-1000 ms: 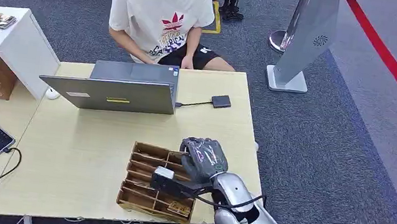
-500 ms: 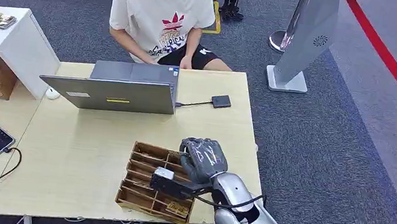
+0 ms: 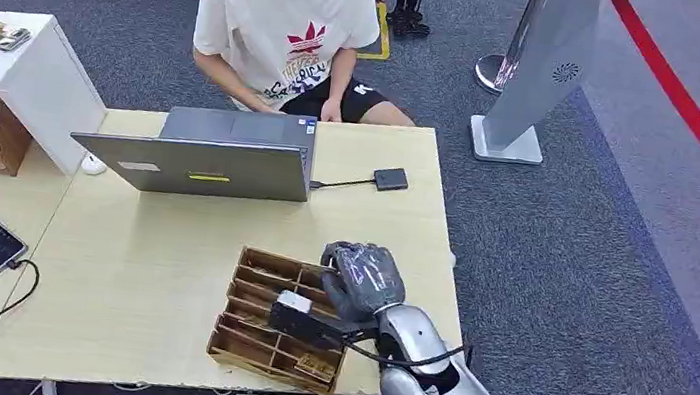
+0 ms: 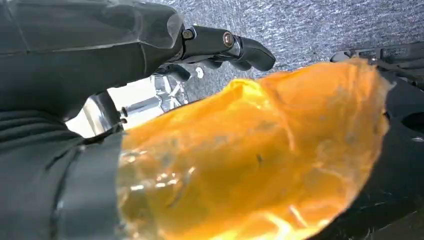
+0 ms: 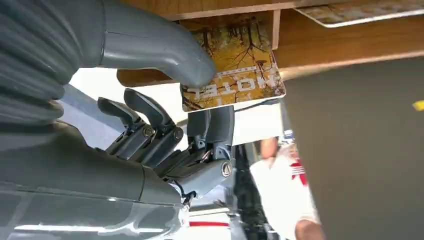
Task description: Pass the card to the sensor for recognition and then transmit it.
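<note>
Right hand (image 5: 150,100) pinches the card (image 5: 235,75) between thumb and fingers at the wooden tray (image 3: 255,322) on the counter (image 3: 145,273). Lift straight out, keep card flat, then carry toward the sensor (image 3: 390,178).

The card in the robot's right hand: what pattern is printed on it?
Yellow-gold, with dark bare tree branches; card, right hand, clearest in the right wrist view.

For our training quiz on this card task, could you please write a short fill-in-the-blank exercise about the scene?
1. The right hand pinches a yellow card printed with the word ____.
2. The card is being taken from a wooden ____ on the table.
3. A person in a white T-shirt sits behind an open ____.
4. A cable joins the laptop to a small dark ____.

Missing words: HOTEL; organizer tray; laptop; card reader
</note>
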